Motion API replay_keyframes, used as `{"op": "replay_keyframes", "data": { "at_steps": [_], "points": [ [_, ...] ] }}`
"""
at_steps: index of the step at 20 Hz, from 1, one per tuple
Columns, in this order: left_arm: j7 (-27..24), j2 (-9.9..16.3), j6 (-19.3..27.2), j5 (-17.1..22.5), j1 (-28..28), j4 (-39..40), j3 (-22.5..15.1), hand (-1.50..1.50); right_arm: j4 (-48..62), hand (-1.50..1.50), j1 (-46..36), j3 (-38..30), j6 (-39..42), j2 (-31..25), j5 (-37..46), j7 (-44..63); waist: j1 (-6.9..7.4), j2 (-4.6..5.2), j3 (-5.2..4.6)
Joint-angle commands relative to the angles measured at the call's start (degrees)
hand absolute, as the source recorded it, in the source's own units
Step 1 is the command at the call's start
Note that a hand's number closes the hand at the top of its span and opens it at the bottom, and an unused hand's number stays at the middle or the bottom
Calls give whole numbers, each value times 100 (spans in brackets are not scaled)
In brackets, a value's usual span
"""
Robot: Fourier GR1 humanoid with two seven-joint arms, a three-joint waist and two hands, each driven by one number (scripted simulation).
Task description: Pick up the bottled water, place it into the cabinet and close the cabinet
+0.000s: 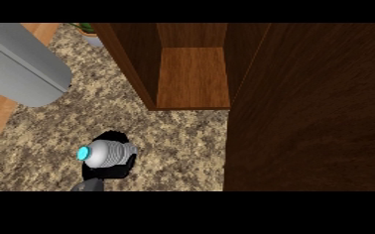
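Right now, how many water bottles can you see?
1. The bottle is low on the left, held by a black hand above the speckled counter. Others may be hidden.

Held bottled water (108, 152) near open cabinet (192, 77)

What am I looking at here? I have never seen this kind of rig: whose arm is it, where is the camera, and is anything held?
The camera sits at a humanoid robot's head and looks steeply down at a speckled stone counter. The black shape at the lower left is a robot hand, curled round the bottled water. You see the bottle almost end on: a white ribbed body with a light blue cap. It is probably the left hand, since its forearm comes in from the lower left; the big grey shape at the left edge looks like an object on the counter. Ahead stands the open cabinet, its shelf bare wood. The wide dark panel at the right appears to be its door. A potted plant peeks in at the top left.
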Motion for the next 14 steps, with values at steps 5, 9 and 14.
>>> {"op": "replay_keyframes", "data": {
  "at_steps": [5,9,14],
  "points": [
    [412,-259,513,1112,-389,-377,-1059,150,-609,-150,232,-84,53,-91,-531,279,-6,-6,-31],
    [1175,-262,998,1719,-379,-1142,-1872,150,-543,-150,171,198,-26,48,-280,313,19,-10,-31],
    [1415,-263,2058,2216,-325,-2090,-2846,150,-528,-150,322,245,33,60,-214,158,-1,-12,-33]
  ]
}}
